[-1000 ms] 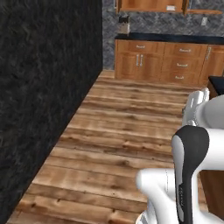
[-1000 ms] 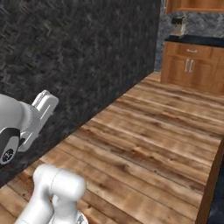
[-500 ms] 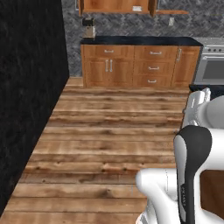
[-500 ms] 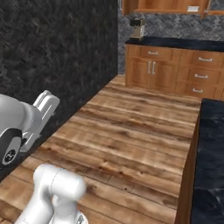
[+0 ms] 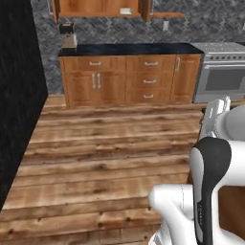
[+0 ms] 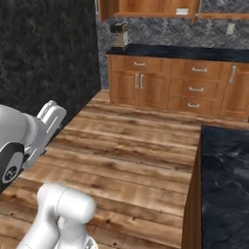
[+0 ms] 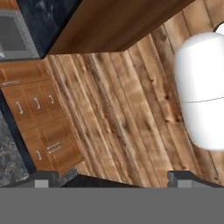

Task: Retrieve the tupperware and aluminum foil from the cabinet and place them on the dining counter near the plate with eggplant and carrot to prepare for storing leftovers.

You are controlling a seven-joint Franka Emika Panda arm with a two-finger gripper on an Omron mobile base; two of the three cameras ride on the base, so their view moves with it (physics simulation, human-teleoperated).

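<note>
transit step: base is facing the cabinet (image 5: 100, 7) across the wood floor (image 5: 105, 162); jaws (image 7: 111, 178) standing released, carrying nothing. next calls for closing in on the shelf.

ARM (image 5: 217, 158): glossy white rounded shells, segmented | JOINT COVER: black band with small pale lettering, illegible | BASE LINK (image 6: 63, 214): white, bulbous, cylindrical | WRIST END: white blocky housing, ribbed edge | FINGERTIPS (image 7: 41, 178): small, dark, square-cut, pale grey faces
</note>
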